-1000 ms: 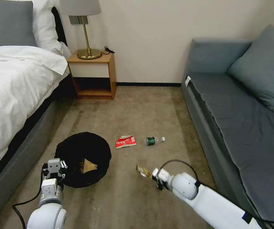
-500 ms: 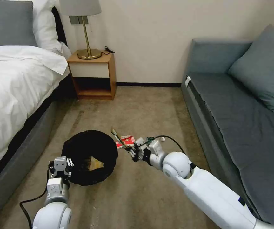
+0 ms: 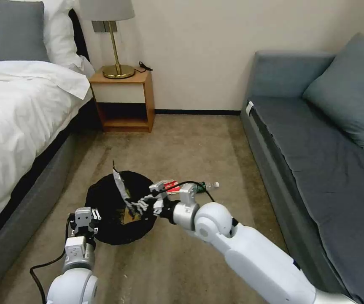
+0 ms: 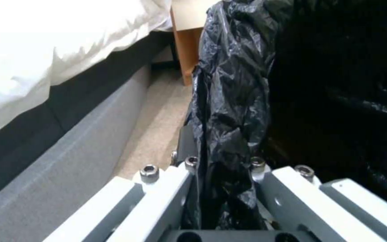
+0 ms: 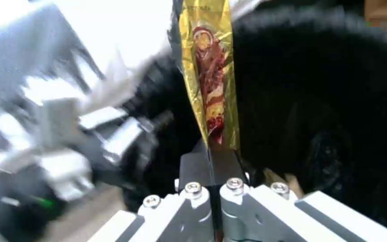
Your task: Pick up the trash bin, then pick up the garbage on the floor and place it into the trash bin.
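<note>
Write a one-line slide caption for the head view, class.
Right pincer holds the gold-brown snack wrapper over the trash bin, whose rim the left pincer grips.

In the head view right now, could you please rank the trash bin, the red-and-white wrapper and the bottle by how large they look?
1. trash bin, clearly largest.
2. red-and-white wrapper and bottle: both small and partly hidden behind the right arm, so I won't rank them.

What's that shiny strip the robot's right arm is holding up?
Between the bed and the sofa, find the trash bin with its black liner. Above it, the right pincer pinches a snack wrapper: gold with red print, unlike the red-and-white wrapper on the carpet.
</note>
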Controlling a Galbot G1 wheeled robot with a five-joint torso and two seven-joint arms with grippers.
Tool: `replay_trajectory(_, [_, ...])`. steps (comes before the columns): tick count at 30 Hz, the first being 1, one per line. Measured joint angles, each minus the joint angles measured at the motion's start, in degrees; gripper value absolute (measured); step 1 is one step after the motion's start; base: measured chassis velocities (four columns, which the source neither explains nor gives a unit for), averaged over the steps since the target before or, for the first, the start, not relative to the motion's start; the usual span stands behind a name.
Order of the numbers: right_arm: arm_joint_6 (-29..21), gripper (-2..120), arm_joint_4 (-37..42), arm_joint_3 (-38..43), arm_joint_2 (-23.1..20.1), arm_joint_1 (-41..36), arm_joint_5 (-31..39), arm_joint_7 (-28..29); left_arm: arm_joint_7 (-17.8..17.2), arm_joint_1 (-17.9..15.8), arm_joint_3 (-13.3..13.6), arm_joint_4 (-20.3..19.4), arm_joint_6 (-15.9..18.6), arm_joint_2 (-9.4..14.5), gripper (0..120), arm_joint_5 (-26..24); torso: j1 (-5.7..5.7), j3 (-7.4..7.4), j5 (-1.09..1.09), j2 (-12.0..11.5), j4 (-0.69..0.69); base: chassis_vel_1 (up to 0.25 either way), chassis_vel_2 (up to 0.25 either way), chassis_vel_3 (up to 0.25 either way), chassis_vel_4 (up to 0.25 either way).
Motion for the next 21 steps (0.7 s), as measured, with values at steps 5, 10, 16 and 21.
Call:
replay_trajectory(5, [2.2,-2,-5.3,-2.6,1.3,-0.5,-8.0,5.0,0.0,0.0,0.3,0.0,0.0,-0.3,1,0.4,0.0,0.0,0.0,0.0,0.0,0.0,0.0,0.0,0.0])
replay_trajectory(10, [3.5,11,-7.4,-3.6,1.8,-1.9,-11.5,9.9,0.0,0.0,0.1,0.2,-0.1,-0.4,1,0.4,0.0,0.0,0.0,0.0,-0.01,0.0,0.0,0.0,0.0])
replay_trajectory(16, [3.5,31,-7.2,-3.4,2.4,-3.5,-12.3,12.2,-0.1,-0.1,-0.2,0.7,-0.3,-0.3,1,0.3,0.0,0.0,0.01,0.0,0.0,0.0,0.0,0.0,0.0])
replay_trajectory(21, [3.3,51,-5.5,-2.6,2.8,-4.5,-12.2,12.2,-0.1,-0.2,-0.2,0.9,-0.3,-0.3,1,0.3,0.0,0.0,0.01,0.0,-0.01,0.0,0.0,0.0,0.0])
